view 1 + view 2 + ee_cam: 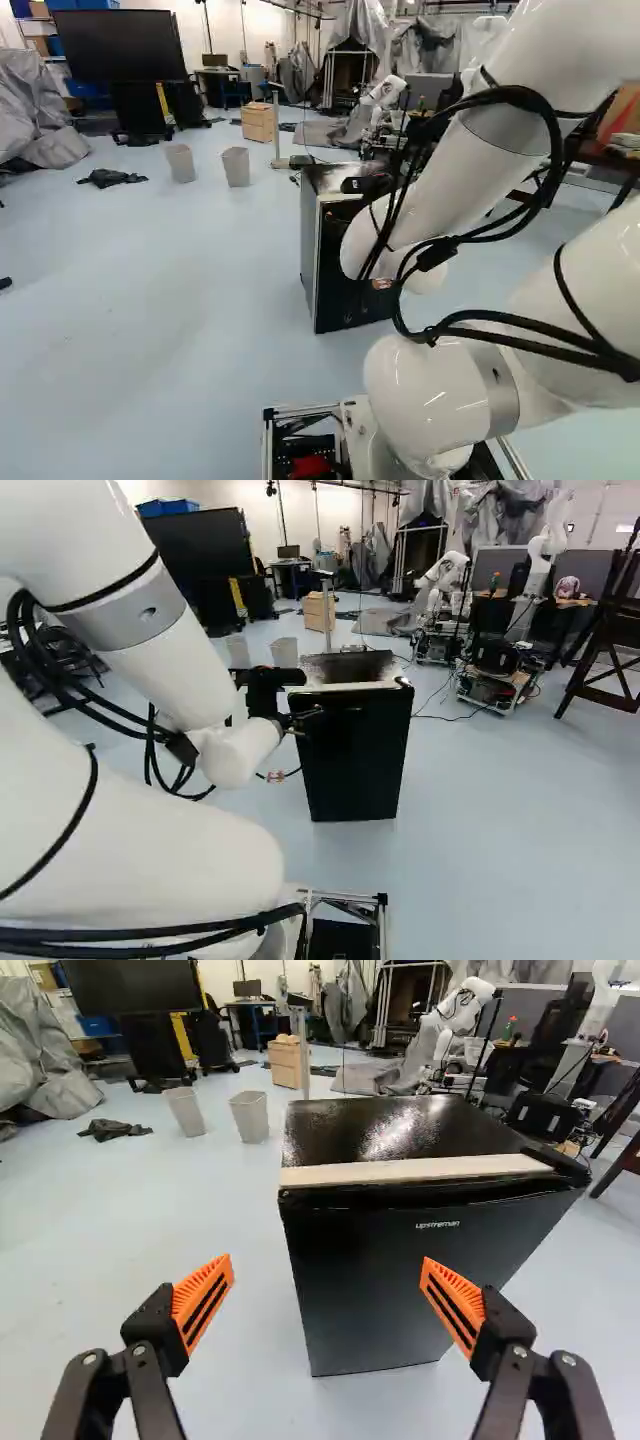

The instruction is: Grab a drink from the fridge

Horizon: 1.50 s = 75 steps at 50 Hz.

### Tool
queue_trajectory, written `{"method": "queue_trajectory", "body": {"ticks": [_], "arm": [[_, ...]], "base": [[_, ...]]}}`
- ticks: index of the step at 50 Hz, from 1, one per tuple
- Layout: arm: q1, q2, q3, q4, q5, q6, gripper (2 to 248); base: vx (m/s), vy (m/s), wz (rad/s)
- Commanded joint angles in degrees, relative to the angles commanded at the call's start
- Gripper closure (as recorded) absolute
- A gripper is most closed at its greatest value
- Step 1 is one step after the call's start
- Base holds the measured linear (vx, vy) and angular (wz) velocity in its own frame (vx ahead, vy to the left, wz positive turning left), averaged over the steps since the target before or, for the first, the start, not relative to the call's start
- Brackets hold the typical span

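One small black box-shaped fridge with a glossy top (400,1260), standing on the pale blue floor (235,1340), ahead of my gripper (296,742). Its front faces me at a slant. A pale, flat strip (410,1170) runs along the front of its top, and the door looks closed.

End effector: fingers spread wide, orange ribbed pads (203,1302) angled towards each other, nothing held. In the wrist view one finger overlaps the fridge's front; the other shows against bare floor, off to the side. I read both as short of the fridge, apart from it.

Arm: my white jointed arm (440,190) reaches forward, black cables looping along it. In the left base view it covers part of the fridge; in the right base view the fridge stands just past my wrist, near the middle.

Surroundings: two light grey bins (250,1117) on the floor beyond the fridge, side by side with a gap between. A crumpled black cloth (115,1129) lies near them. Farther back: a pale wooden cabinet (286,1064), a large black screen (130,985) and a second white robot arm (460,1010), this last beyond the fridge.
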Motion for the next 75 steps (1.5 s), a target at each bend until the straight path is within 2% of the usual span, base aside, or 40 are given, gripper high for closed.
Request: {"method": "queue_trajectory", "body": {"ticks": [31, 75], "arm": [[6.90, -3.87, -2.64, 10.42, 4.57, 0.00, 3], [17.04, -14.27, -5.36, 25.70, 12.99, 0.00, 3]], "base": [[0.000, 0.000, 0.000], [0.000, 0.000, 0.000]]}}
